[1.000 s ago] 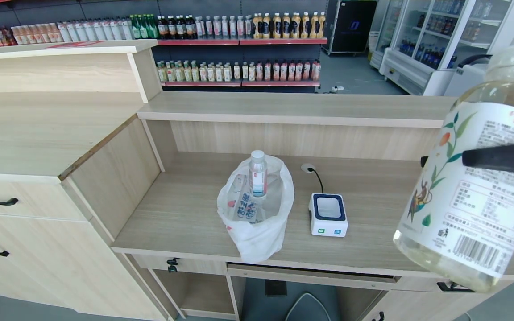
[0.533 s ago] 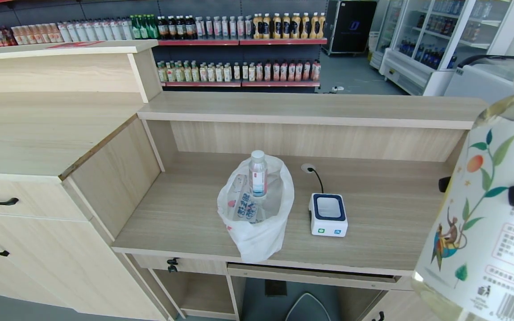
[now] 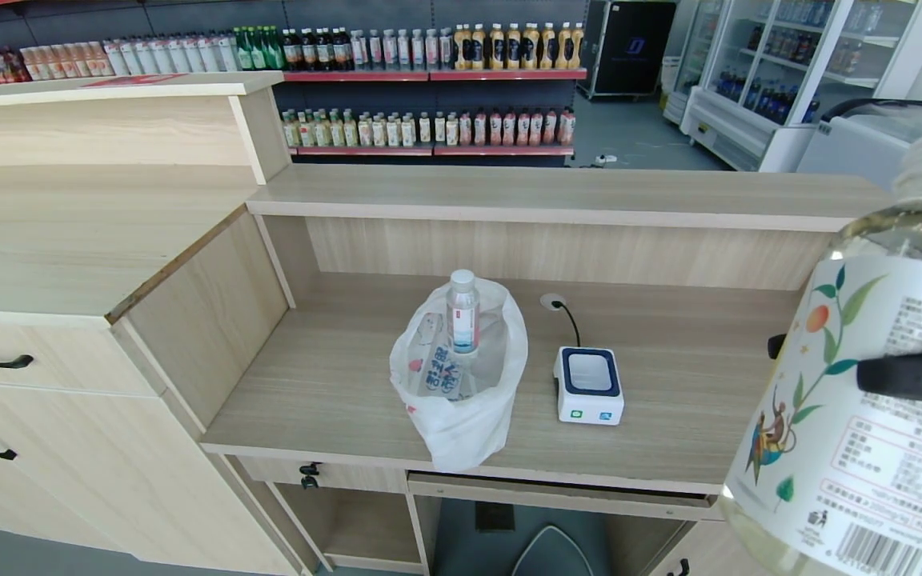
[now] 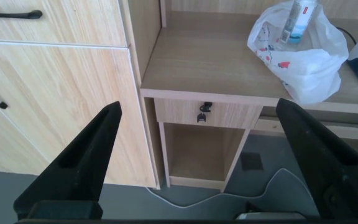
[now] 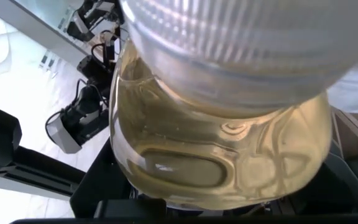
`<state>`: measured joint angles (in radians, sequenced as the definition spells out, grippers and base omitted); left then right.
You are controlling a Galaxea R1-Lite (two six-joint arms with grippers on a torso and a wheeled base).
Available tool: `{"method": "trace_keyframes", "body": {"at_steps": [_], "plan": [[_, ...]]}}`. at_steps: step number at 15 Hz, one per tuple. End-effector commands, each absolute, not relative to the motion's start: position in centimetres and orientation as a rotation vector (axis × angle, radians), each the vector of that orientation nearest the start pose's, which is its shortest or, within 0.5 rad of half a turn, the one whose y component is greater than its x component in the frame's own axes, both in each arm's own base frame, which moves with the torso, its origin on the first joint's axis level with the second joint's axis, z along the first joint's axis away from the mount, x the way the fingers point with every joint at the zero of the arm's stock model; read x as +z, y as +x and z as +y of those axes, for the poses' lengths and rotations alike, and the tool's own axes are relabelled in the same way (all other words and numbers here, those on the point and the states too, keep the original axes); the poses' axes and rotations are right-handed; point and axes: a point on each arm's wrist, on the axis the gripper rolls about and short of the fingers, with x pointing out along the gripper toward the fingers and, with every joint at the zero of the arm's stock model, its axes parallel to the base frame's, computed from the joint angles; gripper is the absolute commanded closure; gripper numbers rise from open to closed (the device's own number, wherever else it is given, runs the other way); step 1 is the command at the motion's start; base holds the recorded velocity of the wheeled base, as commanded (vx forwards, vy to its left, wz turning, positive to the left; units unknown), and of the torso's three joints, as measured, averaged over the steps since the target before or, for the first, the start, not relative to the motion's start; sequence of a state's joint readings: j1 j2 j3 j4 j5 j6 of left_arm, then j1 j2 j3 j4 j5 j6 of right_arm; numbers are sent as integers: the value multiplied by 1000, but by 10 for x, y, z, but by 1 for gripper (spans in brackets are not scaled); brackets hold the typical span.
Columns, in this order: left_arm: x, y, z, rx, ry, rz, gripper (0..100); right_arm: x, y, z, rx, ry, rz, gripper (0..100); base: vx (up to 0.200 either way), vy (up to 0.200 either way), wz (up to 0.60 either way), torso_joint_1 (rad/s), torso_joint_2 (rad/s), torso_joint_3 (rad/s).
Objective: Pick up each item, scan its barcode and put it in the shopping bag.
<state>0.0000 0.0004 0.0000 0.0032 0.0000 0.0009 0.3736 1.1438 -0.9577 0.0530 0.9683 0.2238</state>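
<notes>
Bright, even daylight, faint shadows, highlights on the near bottle point(image 3: 845, 448)

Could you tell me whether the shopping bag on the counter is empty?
No, a clear water bottle stands upright inside the white shopping bag.

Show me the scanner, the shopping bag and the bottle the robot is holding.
scanner point(image 3: 591, 373): head view, its glass window.
shopping bag point(image 3: 463, 426): head view, front wall.
held bottle point(image 3: 869, 468): head view, its label.

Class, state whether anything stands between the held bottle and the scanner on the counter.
Nothing visible does. The bottle hangs right of the scanner, with bare counter between; the shopping bag stands left of it.
</notes>
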Motion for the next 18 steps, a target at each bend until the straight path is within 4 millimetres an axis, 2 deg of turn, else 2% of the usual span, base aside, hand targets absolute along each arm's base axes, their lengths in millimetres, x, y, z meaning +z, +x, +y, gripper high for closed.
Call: {"method": "trace_keyframes", "body": {"at_steps": [1,14,15,17,18], "plan": [[75,-23,0,0,0,3,0,293,136,73,1303,265,397,100,0,0,0,0,0,0],[75,-23,0,0,0,3,0,297,137,70,1282,256,371,100,0,0,0,0,0,0],[75,-23,0,0,2,3,0,291,149,67,1220,193,339,100,0,0,0,0,0,0],[75,-23,0,0,0,3,0,258,203,48,899,-222,258,100,0,0,0,0,0,0],[75,-23,0,0,0,3,0,247,220,34,848,-385,221,100,0,0,0,0,0,0]]}}
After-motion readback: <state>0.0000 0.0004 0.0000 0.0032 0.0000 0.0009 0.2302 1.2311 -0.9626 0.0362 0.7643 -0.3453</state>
